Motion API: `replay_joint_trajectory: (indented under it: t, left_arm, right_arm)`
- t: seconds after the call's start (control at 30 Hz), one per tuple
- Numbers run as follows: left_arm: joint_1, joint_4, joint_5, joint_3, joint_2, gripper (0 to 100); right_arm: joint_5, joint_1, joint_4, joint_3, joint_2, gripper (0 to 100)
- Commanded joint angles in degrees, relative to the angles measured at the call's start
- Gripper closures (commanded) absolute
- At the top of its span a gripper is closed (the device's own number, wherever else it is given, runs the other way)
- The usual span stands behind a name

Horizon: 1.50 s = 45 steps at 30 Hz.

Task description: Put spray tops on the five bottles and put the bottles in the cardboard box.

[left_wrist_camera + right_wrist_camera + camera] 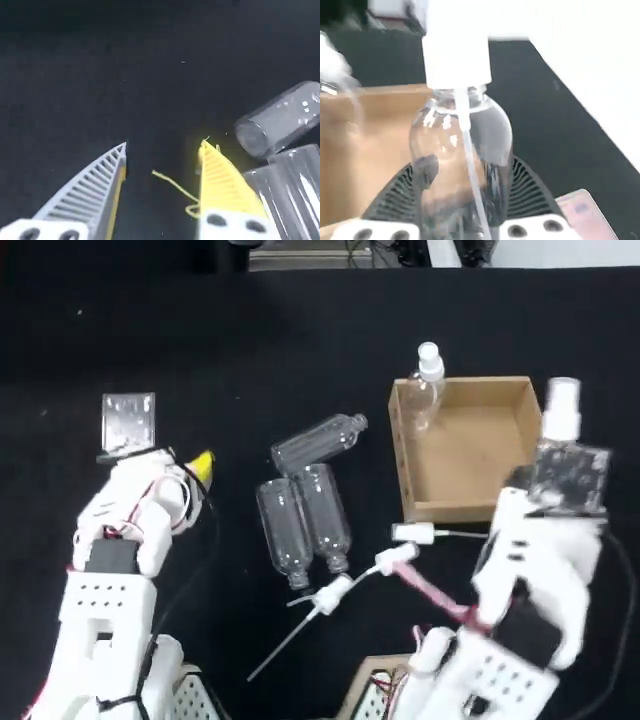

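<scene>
**Black worktop [250, 340] with two arms, seen from above and from each wrist.**

**Right arm.** The right pincer [462, 175] is clamped on the held bottle [460, 135]. Its dark fingers [520, 180] press the clear body from both sides, below the shoulder. The held bottle is upright and wears a white spray top [455, 50], and a dip tube runs down inside it. From above, it hangs at the right wall of the box [465, 455], towards the far corner. Whether it is over the inside or just outside the wall cannot be told.

**Box.** The box is open and made of cardboard, and it sits right of centre. The capped bottle [425, 395] stands at its far left corner, with its white top rising above the rim.

**Bare bottles.** Three bottles without tops lie on the worktop left of the box.
- The single bottle [320, 440] lies slanted, with its neck pointing towards the box.
- The pair [305, 525] lies side by side and touching, just nearer than the single bottle, with necks towards the near edge.

**Loose tops.**
- The box-side top [415, 532] lies just before the box's front wall.
- The middle top [395, 558] lies near it.
- The near top [330, 595] lies just beside the pair's necks, its thin tube trailing towards the near edge.

**Left arm.** The left pincer [165, 150] is spread apart and holds nothing. Its grey finger [105, 170] and yellow finger [220, 180] are poised over bare worktop left of the bare bottles. In the wrist view two of their bases lie close to the yellow finger.
</scene>
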Motion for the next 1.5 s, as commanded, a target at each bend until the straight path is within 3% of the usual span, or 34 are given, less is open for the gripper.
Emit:
replay_joint_trajectory:
  t: [0.0, 0.23, 0.43, 0.57, 0.73, 0.97, 1.47]
  left_arm:
    - [-0.84, -5.01, 2.73, 4.09, -0.88, 79]
    - [-0.40, -12.57, 2.73, 11.21, -0.88, 79]
    - [-0.40, -19.52, 3.16, 15.69, -0.88, 79]
    - [-0.66, -20.31, 7.30, 16.13, -0.88, 79]
    - [-0.84, -20.31, 7.56, 16.22, -0.88, 79]
    - [-0.75, -20.31, 7.56, 16.22, -0.44, 79]
    - [-0.66, -20.31, 7.56, 16.22, -0.44, 79]
  right_arm:
    - [0.97, 7.65, -11.34, -3.65, 12.18, 98.8]
    - [0.97, 15.82, -36.57, -3.65, 35.12, 98.8]
    - [0.53, 16.62, -57.85, -4.09, 53.23, 98.8]
    - [0.35, 16.44, -73.41, -4.18, 63.87, 98.8]
    - [-6.86, 16.44, -90.20, -5.58, 75.74, 98.8]
    - [-14.51, 16.97, -93.89, -15.78, 90.86, 98.8]
    - [-19.25, 21.01, -93.63, -40.84, 109.32, 98.5]
